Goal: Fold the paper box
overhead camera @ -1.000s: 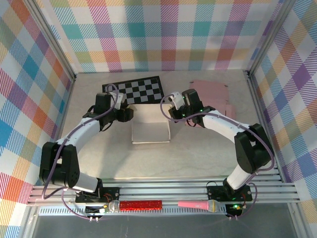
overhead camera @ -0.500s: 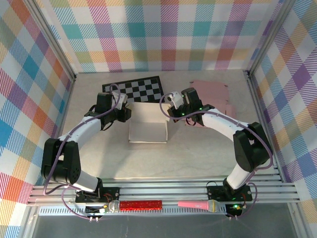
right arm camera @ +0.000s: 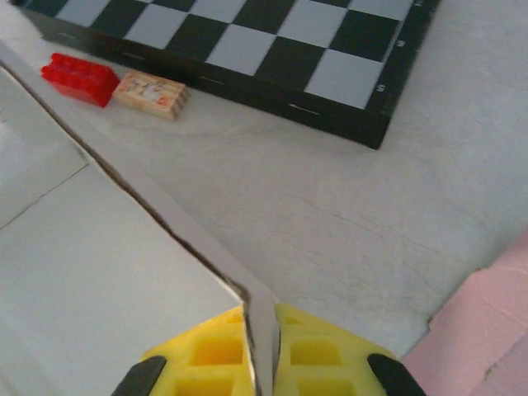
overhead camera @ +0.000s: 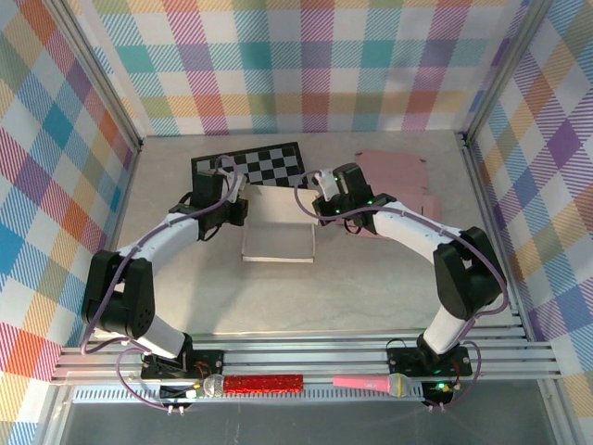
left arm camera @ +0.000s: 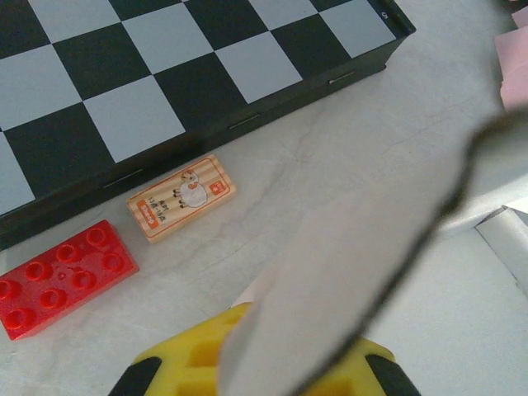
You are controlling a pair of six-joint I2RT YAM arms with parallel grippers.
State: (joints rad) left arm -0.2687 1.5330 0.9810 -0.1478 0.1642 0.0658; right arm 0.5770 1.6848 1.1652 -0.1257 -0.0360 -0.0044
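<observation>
Just in front of the chessboard (overhead camera: 250, 167), the paper box (overhead camera: 278, 232) lies half-formed on the table (overhead camera: 371, 278). Left tool (overhead camera: 236, 211) is clenched on its left flap. Right tool (overhead camera: 320, 206) is clenched on its right wall, card pinched between yellow pads (right arm camera: 318, 351). I judge the step as raising the side walls; next I need both tools swinging inward together, without tearing. Red brick (left arm camera: 62, 276) and wooden tile (left arm camera: 181, 196) sit just beside the chessboard's near edge, near the flap. Pink sheets (overhead camera: 394, 176) lie right of the chessboard.
</observation>
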